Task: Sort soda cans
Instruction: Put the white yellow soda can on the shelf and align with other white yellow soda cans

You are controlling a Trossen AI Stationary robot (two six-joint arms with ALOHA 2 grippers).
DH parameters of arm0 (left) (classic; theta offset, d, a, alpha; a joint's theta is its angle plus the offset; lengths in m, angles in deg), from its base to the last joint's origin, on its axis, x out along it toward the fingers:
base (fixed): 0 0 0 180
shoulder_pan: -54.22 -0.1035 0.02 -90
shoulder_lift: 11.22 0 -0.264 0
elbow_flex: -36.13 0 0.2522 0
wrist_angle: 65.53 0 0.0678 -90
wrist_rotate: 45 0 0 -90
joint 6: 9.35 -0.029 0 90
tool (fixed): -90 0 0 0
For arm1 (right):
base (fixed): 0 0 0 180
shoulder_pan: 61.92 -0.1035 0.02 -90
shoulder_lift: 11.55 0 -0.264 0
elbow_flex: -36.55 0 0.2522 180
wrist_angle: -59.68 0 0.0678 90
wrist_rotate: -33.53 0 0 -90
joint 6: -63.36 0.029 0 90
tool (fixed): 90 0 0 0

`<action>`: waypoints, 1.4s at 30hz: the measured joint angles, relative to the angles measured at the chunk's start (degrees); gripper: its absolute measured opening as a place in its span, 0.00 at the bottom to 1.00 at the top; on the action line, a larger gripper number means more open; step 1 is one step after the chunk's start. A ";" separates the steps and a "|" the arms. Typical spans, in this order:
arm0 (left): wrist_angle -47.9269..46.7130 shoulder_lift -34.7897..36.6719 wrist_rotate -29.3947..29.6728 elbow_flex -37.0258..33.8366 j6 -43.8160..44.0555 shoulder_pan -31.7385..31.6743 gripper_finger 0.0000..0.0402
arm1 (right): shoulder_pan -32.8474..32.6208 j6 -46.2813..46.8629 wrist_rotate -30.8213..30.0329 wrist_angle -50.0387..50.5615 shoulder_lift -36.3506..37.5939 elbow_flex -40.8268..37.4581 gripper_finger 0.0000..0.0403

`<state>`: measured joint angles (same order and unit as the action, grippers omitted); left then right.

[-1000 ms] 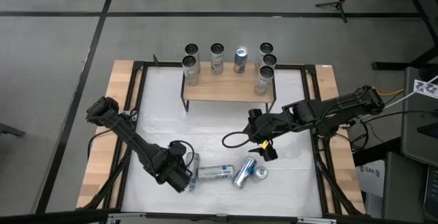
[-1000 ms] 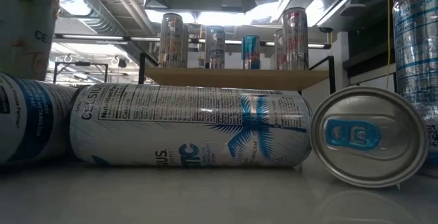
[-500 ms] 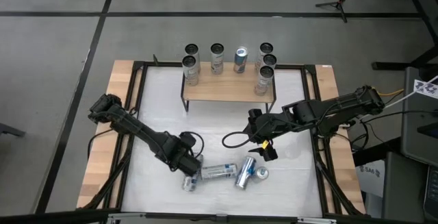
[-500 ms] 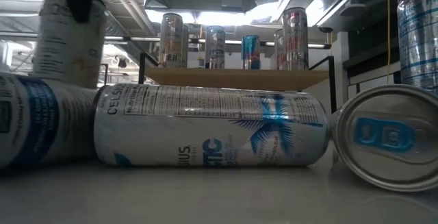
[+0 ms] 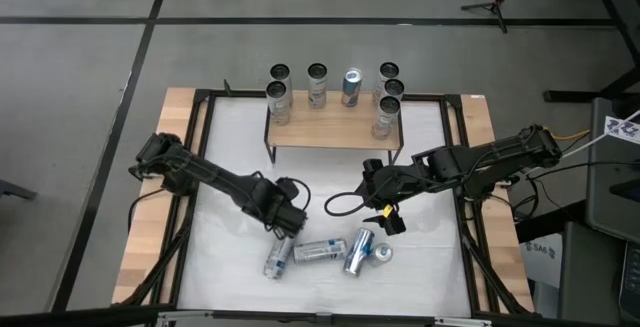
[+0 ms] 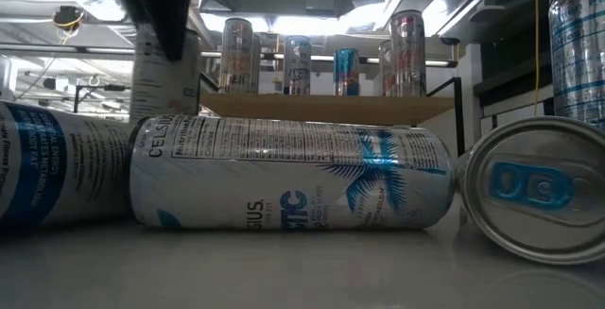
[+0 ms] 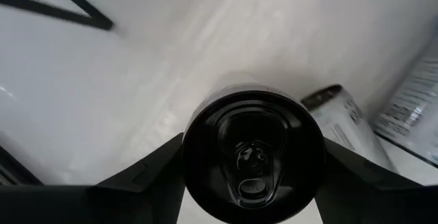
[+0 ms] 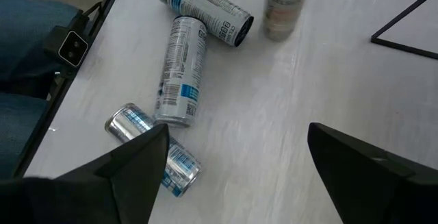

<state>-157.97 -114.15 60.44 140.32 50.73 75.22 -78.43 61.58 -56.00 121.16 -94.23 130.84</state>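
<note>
The left hand grips a slim silver aluminium can with a dark top, upright and seemingly just off the white tabletop, near three silver-and-blue cans lying on their sides and one standing upright. The right hand waits nearby, fingers wide and empty. If the grip is shallow, the can could tilt and slip, or knock the upright cans on the wooden shelf.

The can lying on its side nearest the low camera is showing "CELSIUS" along its end beside a "Nutrition Facts" panel, with "ARCTIC" partly readable lower on its side. Left of that can, a second lying can is showing small white print, too fine to read.
</note>
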 joint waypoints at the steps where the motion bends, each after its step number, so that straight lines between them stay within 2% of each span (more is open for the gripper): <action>1: 0.00 0.00 0.36 0.00 -0.96 -0.51 0.59 | 0.02 0.00 0.00 0.00 0.00 0.00 0.85; 7: 1.34 0.00 1.37 0.00 -7.65 -4.12 0.59 | 0.00 0.00 -0.01 -0.02 0.00 0.00 0.85; 12: 7.82 0.00 1.18 0.00 -16.97 -7.40 0.59 | 0.00 0.00 -0.01 -0.02 0.00 0.00 0.85; 16: 13.26 0.00 -1.61 0.00 -26.33 -10.18 0.60 | 0.00 0.00 -0.01 -0.02 0.00 0.00 0.85; 20: 16.60 0.00 -7.13 0.00 -36.49 -12.94 0.60 | 0.00 0.00 0.00 -0.02 0.00 0.00 0.85; 23: 16.39 0.00 -10.03 0.00 -43.15 -14.53 0.60 | 0.01 0.00 0.00 -0.03 0.00 0.00 0.85; 33: 16.02 0.02 -13.68 0.00 -61.07 -17.43 0.60 | 0.00 -0.01 -0.01 0.19 0.00 0.00 0.85; 42: 12.03 0.02 -13.70 0.13 -72.43 -17.19 0.60 | 0.01 0.00 0.00 0.39 0.00 0.00 0.85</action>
<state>-145.94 -114.13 46.74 140.45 -21.69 58.03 -78.42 61.58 -56.00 121.56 -94.23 130.84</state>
